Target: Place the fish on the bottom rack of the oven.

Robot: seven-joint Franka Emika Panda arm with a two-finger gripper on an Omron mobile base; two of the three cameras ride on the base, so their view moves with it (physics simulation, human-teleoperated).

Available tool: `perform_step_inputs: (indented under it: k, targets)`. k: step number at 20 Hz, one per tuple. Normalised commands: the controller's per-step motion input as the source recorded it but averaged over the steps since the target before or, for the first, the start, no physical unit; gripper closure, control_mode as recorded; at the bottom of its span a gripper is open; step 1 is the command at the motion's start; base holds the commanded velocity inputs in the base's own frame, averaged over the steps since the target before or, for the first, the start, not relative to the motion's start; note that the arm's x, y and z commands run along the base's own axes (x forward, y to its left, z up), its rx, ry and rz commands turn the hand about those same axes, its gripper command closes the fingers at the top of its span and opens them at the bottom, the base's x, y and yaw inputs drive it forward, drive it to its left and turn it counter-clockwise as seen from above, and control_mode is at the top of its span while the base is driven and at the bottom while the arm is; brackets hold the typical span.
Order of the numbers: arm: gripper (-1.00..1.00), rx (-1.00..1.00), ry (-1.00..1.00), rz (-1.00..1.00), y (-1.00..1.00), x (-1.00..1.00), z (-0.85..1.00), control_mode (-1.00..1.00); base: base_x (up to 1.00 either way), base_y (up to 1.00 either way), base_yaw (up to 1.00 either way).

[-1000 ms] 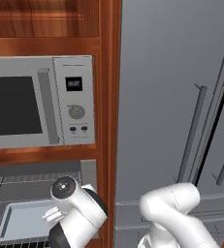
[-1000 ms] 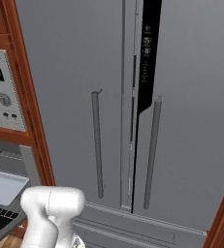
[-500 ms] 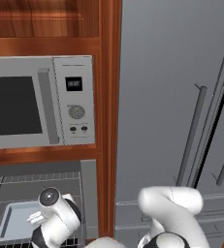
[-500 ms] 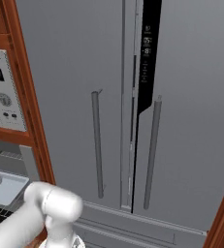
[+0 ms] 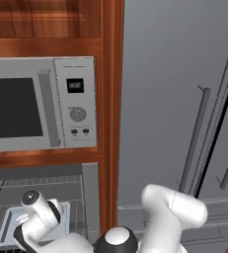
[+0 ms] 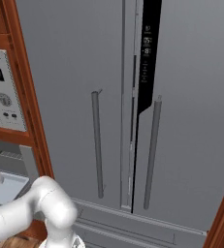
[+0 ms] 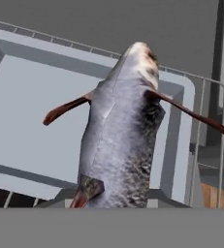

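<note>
Claw clenched on the fish, grey body pointing away from the hand, thin reddish fins out to both sides. Fish hangs over the pale grey tray inside the oven, wire rack beside the tray; microwave above.

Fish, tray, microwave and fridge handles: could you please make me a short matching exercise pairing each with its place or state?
Things:
1. fish
2. pale grey tray
3. microwave
4. fridge handles

Places or states:
A. upright on grey doors
B. lying on an oven rack
C. in the wood frame above the oven
D. close before the hand camera, over the tray

Pairs: 1-D, 2-B, 3-C, 4-A
</note>
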Motion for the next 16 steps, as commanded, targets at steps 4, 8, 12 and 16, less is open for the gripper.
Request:
perform_step_inputs:
  k: [4, 8, 12, 16]
  targets:
    - [1.00, 0.00, 0.04, -0.16, 0.00, 0.26, -0.63, -1.00, 0.00, 0.00, 0.00]
    - [1.00, 0.00, 0.00, -0.11, 0.00, 0.27, -0.69, -1.00, 0.00, 0.00, 0.00]
    - [1.00, 0.01, 0.08, -0.09, 0.00, 0.38, -0.54, -1.00, 0.00, 0.00, 0.00]
    - [1.00, 0.04, 0.01, -0.04, -0.01, 0.08, -0.51, -1.00, 0.00, 0.00, 0.00]
